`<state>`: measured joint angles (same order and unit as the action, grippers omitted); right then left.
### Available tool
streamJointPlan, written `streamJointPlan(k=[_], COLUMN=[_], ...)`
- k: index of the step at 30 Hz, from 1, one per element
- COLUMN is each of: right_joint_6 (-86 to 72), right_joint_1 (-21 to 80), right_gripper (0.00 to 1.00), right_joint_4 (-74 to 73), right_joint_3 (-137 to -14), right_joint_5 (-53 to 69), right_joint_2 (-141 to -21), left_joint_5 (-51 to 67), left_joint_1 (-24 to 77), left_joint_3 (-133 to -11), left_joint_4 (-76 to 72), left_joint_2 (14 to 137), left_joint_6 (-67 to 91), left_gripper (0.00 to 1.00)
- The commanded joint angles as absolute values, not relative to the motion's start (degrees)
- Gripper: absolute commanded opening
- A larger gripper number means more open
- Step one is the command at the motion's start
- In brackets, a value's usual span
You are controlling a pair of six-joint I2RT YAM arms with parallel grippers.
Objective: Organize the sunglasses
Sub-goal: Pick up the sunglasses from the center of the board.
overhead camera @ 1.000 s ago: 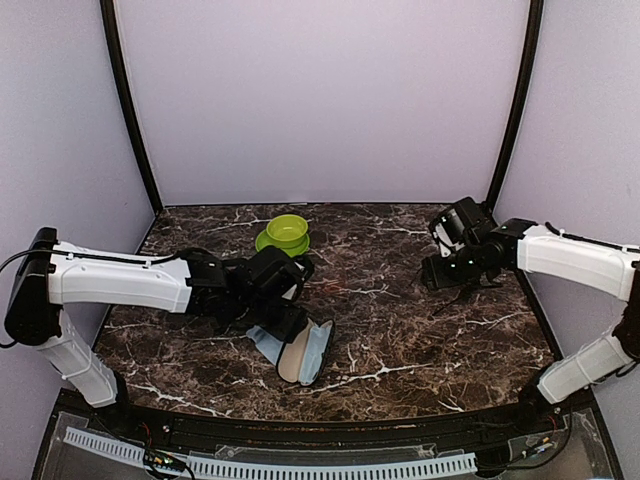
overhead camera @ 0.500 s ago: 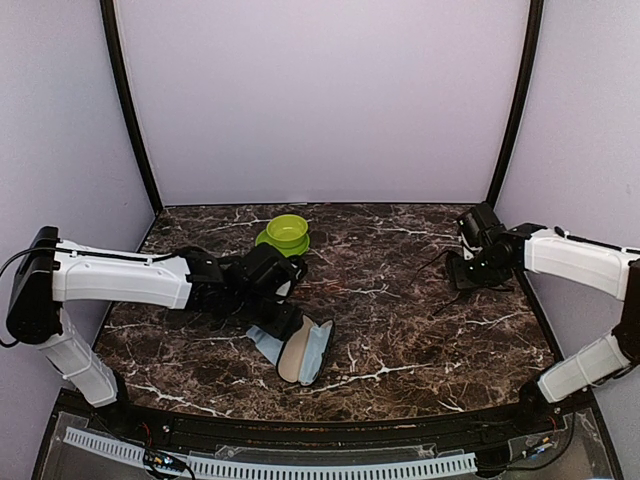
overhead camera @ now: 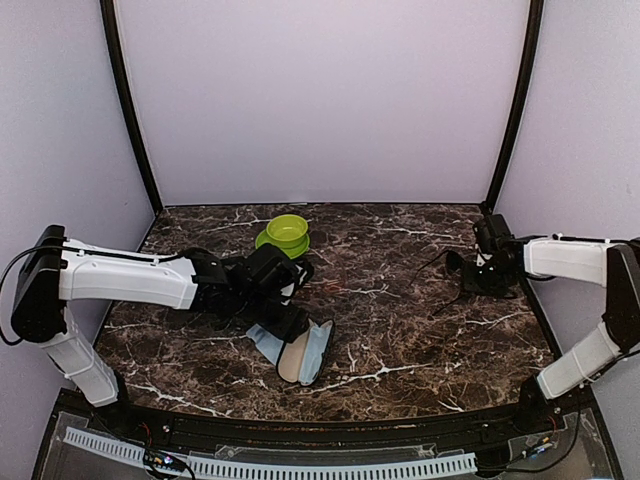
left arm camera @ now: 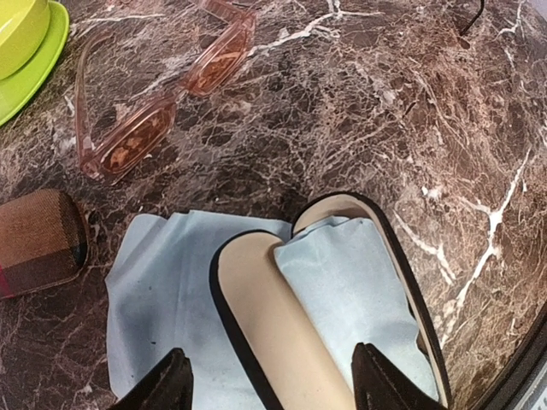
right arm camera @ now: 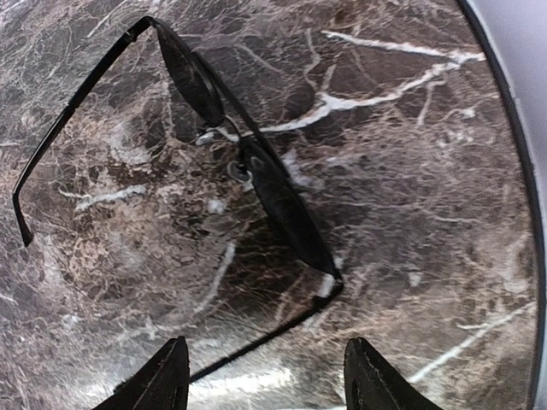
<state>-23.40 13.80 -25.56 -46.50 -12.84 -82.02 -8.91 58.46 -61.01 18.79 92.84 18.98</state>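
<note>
Dark brown marble table (overhead camera: 400,330) with white veins, pale lavender walls (overhead camera: 320,100) on three sides.

The left gripper (left arm camera: 269,380) hangs over the near-left part of the table with its fingers spread and nothing between them. Below it lies an open case (left arm camera: 282,325) with a beige lining and black rim. The case rests on a light blue cloth (left arm camera: 162,290), and a fold of the same blue sits inside its other half. A brown striped case (left arm camera: 38,239) lies just beside the cloth.

The reddish-brown sunglasses (left arm camera: 175,101) lie flat on the marble, temples unfolded, between the cloth and a green bowl (overhead camera: 287,231) toward the far edge.

The right gripper (right arm camera: 267,376) is low at the right edge, fingers apart, holding nothing. The black wire sunglasses (right arm camera: 286,213) lie just ahead of it, temples unfolded, one temple running between the fingertips.
</note>
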Motion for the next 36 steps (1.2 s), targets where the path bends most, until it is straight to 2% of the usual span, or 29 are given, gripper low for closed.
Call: streamJointPlan(k=[1,11,20,36], right_joint_6=[-27.2,-28.3,-26.5,-24.3], right_joint_1=[12.7,11.6,11.6,14.2], right_gripper=[0.61,0.55,0.32,0.04], right_joint_4=[-17.7,-14.4,-15.3,-20.3], right_joint_3=[-44.6,-43.4,-43.3,-41.4], right_joint_5=[-7.8,-7.8,-9.0,-3.9], right_joint_2=[-83.7,-87.5,-86.4,-80.4], left_joint_5=[-7.1,-5.6,-6.3,-7.6], left_joint_1=[58.5,58.5,58.5,58.5], left_joint_3=[-62.1,-62.1,-63.4,-70.2], left_joint_4=[17.0,16.5,16.9,17.1], left_joint_2=[92.7,92.7,93.1,96.9], left_joint_6=[18.1,18.2,17.6,12.5], left_gripper=[0.66,0.66,0.66,0.67])
